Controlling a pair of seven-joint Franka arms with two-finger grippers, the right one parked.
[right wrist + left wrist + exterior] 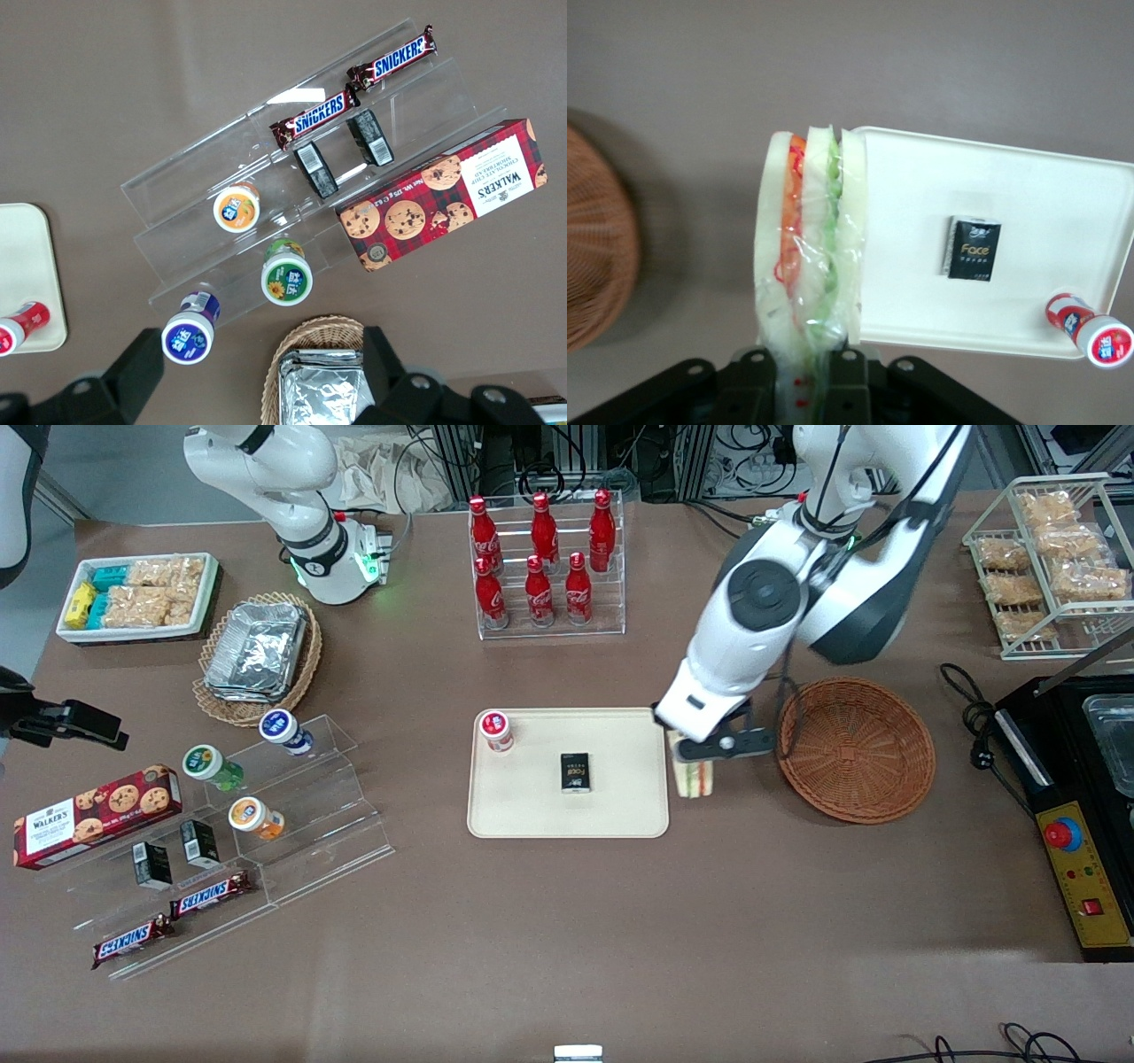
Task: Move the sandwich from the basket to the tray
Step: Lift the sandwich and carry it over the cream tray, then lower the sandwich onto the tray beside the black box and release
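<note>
My left gripper is shut on the sandwich, a plastic-wrapped wedge of white bread with green and orange-pink filling. It hangs between the reddish-brown wicker basket and the cream tray, just beside the tray's edge. In the left wrist view the sandwich stands out from the gripper, its tip overlapping the tray's corner; the basket lies off to one side and holds nothing that I can see.
On the tray lie a small black box and a red-capped bottle. A rack of red cola bottles stands farther from the front camera. A black machine lies toward the working arm's end.
</note>
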